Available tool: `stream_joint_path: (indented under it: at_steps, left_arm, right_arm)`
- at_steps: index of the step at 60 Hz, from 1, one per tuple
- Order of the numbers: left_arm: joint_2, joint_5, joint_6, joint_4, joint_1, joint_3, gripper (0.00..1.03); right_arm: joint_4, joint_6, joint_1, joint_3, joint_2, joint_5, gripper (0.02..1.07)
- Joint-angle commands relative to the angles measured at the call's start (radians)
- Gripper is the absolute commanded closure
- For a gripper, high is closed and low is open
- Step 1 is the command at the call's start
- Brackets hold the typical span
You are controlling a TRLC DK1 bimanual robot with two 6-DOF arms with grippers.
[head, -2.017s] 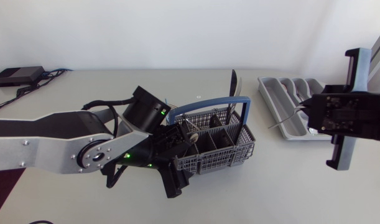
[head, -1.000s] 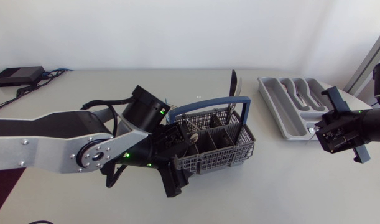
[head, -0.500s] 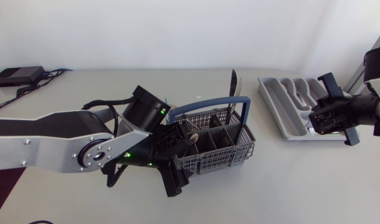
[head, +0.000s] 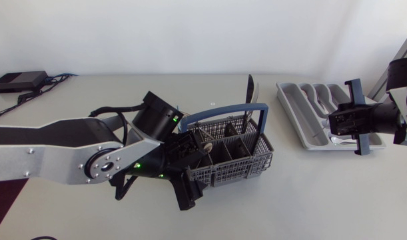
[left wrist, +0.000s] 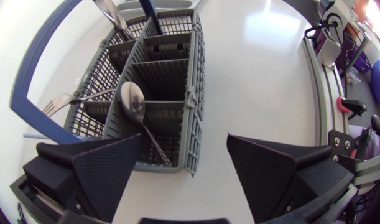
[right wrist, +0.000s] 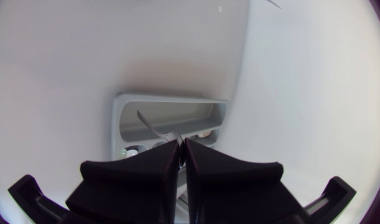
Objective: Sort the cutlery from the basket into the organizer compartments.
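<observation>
Cutlery piece [right wrist: 151, 126] hangs pinched in your right gripper [right wrist: 182, 147] over the organizer [right wrist: 171, 101], table's [head: 310, 193] right edge: next, lower and release. Left gripper [left wrist: 185, 149] gapes empty by basket [left wrist: 193, 93].

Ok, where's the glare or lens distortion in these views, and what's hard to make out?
Left wrist view: fisheye bows the basket walls, and glare whitens the table beyond it. Right wrist view: dark corners, curved table edge; the thin cutlery piece in the right gripper reads faintly against the grey organizer. Head view: even light, soft shadows.
</observation>
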Motion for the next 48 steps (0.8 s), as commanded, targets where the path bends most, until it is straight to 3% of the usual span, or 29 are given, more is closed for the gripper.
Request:
stream_joint_path:
  at_steps: [1, 12, 31, 48]
  left_arm:
    - [0.023, -0.006, 0.003, 0.009, -0.006, 0.02, 0.1]
    - [0.023, -0.006, 0.003, 0.01, -0.008, 0.02, 0.1]
    - [0.021, -0.006, -0.001, 0.016, -0.015, 0.022, 0.1]
    - [0.015, -0.006, 0.0, 0.021, -0.012, 0.011, 0.1]
  right_arm:
    - [0.048, 0.051, -0.012, -0.026, 0.022, -0.018, 1.02]
    - [0.156, 0.042, -0.029, -0.067, 0.032, -0.041, 1.02]
    - [0.08, 0.083, -0.08, -0.009, 0.075, -0.097, 1.01]
    - [0.146, 0.02, -0.14, 0.019, 0.138, -0.094, 1.02]
